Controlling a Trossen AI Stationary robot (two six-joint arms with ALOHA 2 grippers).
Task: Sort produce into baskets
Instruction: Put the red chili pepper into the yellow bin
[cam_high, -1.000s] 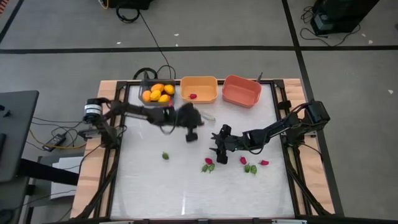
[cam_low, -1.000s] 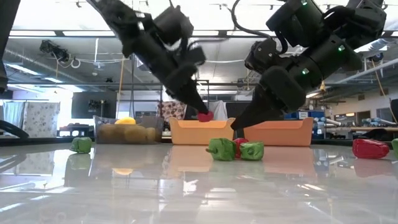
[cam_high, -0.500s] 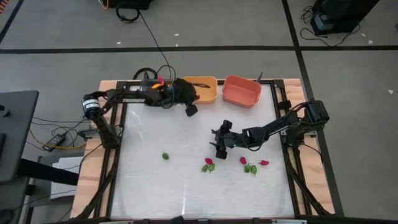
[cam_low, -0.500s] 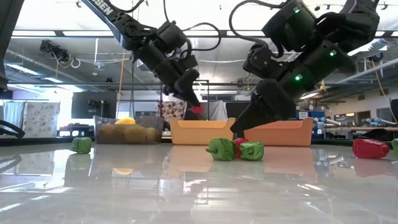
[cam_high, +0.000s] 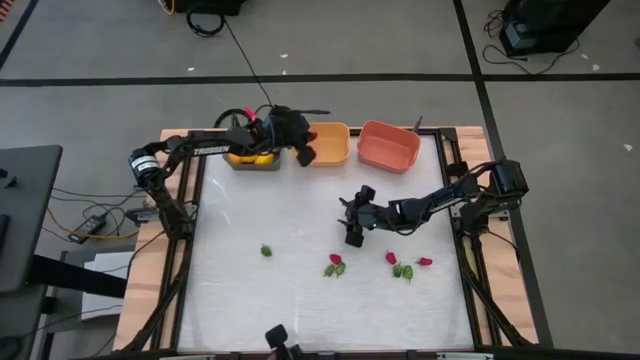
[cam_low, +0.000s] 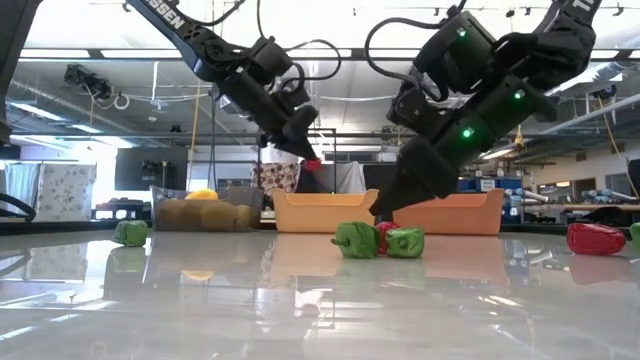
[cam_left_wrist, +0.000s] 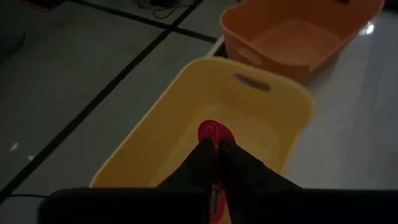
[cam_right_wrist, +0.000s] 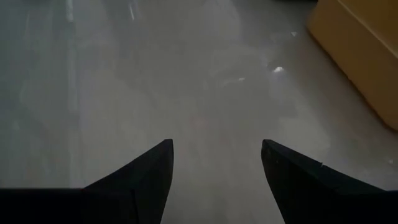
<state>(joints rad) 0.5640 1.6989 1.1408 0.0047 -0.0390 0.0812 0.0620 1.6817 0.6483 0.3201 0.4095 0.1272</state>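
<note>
Drop-off step: at the desk's 12 o'clock edge the left tool (cam_left_wrist: 217, 151) hangs over the orange basket (cam_left_wrist: 180, 118), pinching a red piece (cam_left_wrist: 214, 133), and likely just needs to part, while the right tool (cam_right_wrist: 214, 168) waits spread mid-desk.

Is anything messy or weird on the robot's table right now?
Nothing is spilled or broken. The loose green and red produce on the table is simply unsorted. One small oddity: a dark object at the table's near edge; I cannot tell what it is.
</note>
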